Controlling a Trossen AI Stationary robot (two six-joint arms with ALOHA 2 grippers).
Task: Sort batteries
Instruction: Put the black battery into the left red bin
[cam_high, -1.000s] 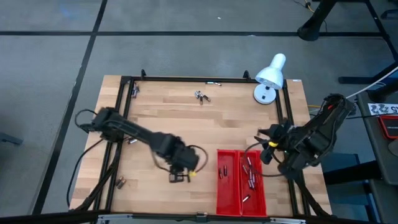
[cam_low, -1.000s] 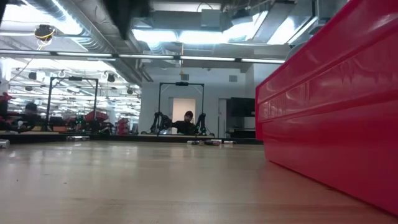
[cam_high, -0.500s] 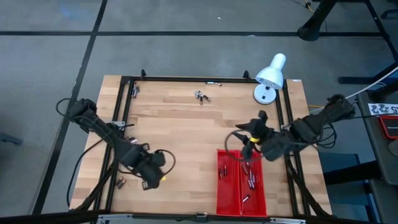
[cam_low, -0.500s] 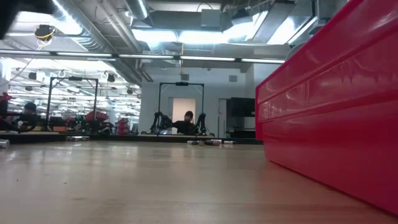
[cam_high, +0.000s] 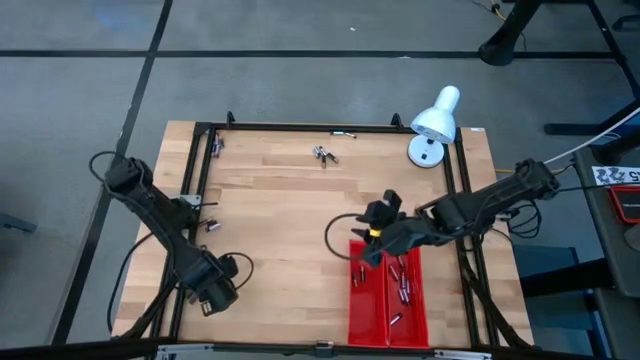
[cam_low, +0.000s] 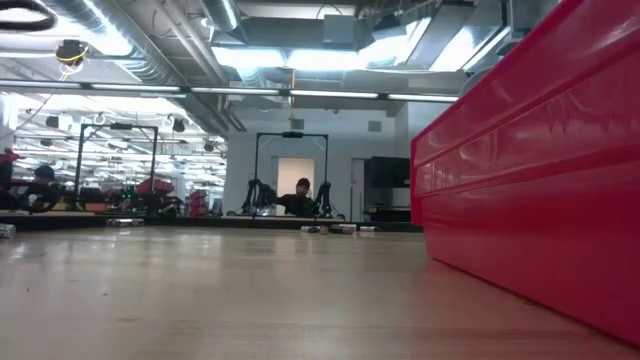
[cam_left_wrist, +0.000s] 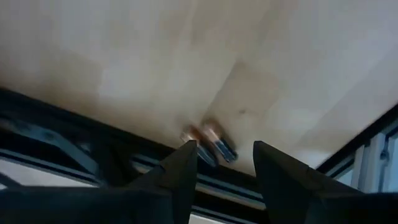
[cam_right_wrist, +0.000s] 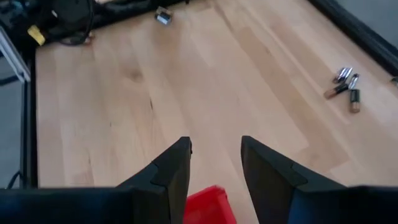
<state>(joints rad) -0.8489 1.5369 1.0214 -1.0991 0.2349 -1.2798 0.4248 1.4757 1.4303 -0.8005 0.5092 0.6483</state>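
Batteries (cam_high: 322, 153) scattered on table (cam_high: 270, 200): four clustered near far edge, two at front-left corner, several in red tray (cam_high: 350, 300), too small to count. Just moved: left gripper (cam_high: 203, 298), from beside tray to front-left corner, fingers apart and empty, probably aiming at that pair. Right gripper (cam_high: 368, 250) swung from right edge over tray's far end, part open, empty. One tray, one lamp (cam_high: 433, 125).
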